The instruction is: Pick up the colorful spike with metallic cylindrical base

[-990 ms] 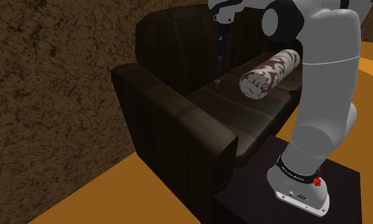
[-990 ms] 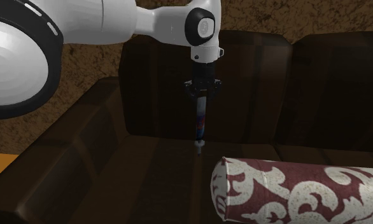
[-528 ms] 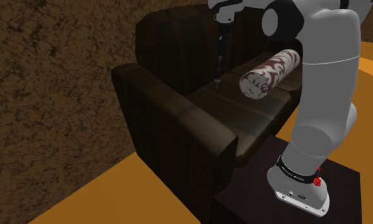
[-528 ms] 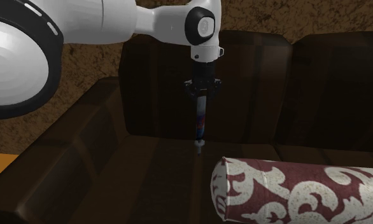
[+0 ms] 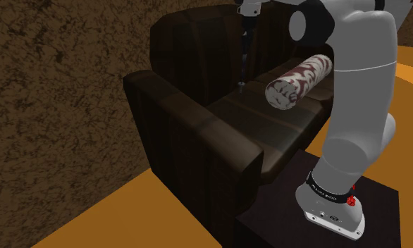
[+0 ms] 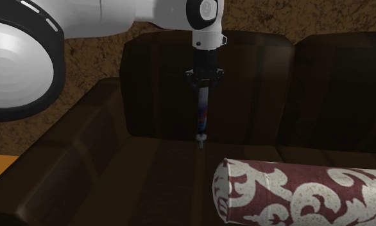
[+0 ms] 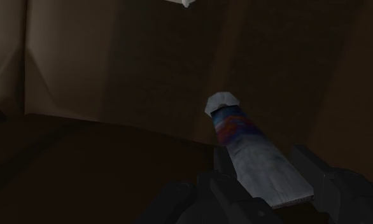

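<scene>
Dark brown sofa point(image 5: 198, 141) stands against a rough brown wall point(image 5: 57, 84) on an orange floor point(image 5: 120, 218).

Shoulder view: the gripper point(image 5: 245, 15), above the seat, is clamped on the spike point(image 5: 244, 56), which hangs upright near a patterned bolster point(image 5: 297, 81).

Second exterior view: the spike's pale tip points down at the seat, close to the backrest.

Wrist view: both fingers point(image 7: 309, 172) press the spike's grey shaft, with a blue-red band toward its tip.

Small white lettering on the black band at the arm's base.
</scene>
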Controlling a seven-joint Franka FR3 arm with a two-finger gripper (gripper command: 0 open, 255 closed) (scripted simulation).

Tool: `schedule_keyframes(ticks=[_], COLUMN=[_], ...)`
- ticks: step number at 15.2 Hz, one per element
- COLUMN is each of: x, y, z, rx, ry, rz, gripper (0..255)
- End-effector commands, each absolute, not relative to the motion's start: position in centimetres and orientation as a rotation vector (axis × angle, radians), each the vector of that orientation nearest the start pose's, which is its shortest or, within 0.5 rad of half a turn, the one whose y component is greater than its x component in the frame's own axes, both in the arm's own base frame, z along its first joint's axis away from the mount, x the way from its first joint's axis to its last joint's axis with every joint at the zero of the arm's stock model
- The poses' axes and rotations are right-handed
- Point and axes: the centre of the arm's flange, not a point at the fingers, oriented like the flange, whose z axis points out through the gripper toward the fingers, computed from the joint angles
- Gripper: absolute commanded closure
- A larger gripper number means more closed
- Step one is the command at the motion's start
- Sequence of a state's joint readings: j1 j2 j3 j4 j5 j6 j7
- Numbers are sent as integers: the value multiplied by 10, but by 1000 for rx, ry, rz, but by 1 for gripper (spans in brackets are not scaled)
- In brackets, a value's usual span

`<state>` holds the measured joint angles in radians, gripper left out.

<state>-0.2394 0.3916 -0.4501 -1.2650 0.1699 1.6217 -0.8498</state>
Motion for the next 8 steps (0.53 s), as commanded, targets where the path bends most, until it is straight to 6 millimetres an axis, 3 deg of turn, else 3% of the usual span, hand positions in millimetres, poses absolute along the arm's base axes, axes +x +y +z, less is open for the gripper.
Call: schedule_keyframes(ticks=[1, 6, 8], x=[558, 558, 558], y=[-364, -364, -364], z=[564, 590, 591], rx=[-3127, -3127, -3127], ry=[-285, -285, -286], rz=[-4, -4, -4], gripper=[255, 255, 255])
